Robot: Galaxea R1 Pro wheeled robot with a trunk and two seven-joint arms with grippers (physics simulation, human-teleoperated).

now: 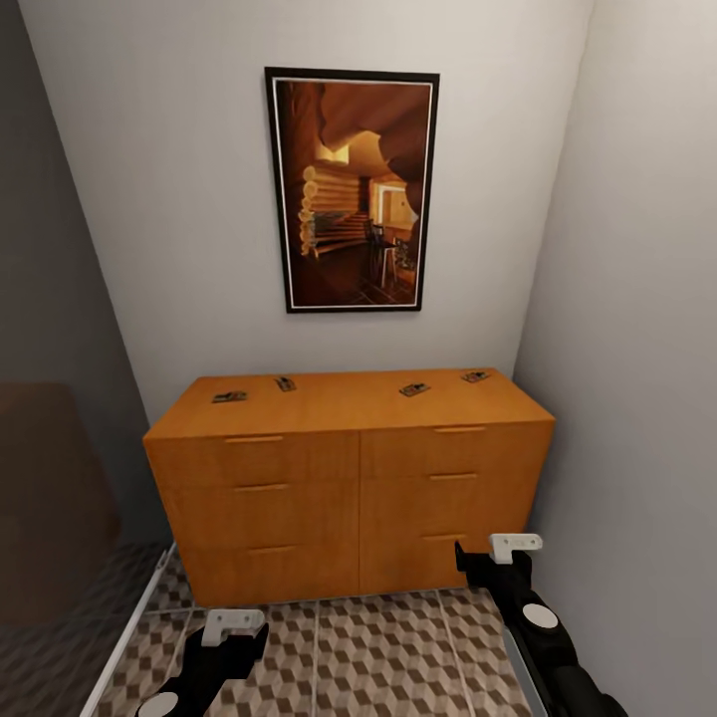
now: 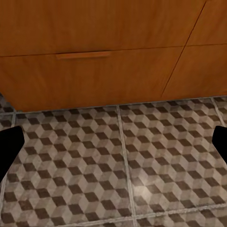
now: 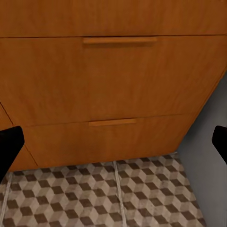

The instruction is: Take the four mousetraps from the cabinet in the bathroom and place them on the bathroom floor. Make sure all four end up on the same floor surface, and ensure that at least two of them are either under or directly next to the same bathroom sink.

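Fingers of both grippers are standing apart and holding nothing: in each wrist view the dark fingertips (image 2: 9, 144) are showing at opposite edges with bare floor between them. The left gripper (image 1: 231, 627) and right gripper (image 1: 513, 546) are hanging low in front of the orange-brown wooden cabinet with slot-handled drawer fronts (image 1: 349, 488), above the cube-patterned brown, beige and white bathroom floor tiles (image 1: 378, 647).

The four small flat brown wooden mousetraps with dark metal parts are lying on the cabinet's flat top, well apart in a row near the back: first (image 1: 229, 397), second (image 1: 286, 382), third (image 1: 414, 388), fourth (image 1: 476, 376).

Risk, as I am judging it: the traps are thin and sitting far back, so a reach over the front edge may be nudging one toward the wall or clipping the top. The right arm is working close to the grey side wall (image 1: 637, 349).
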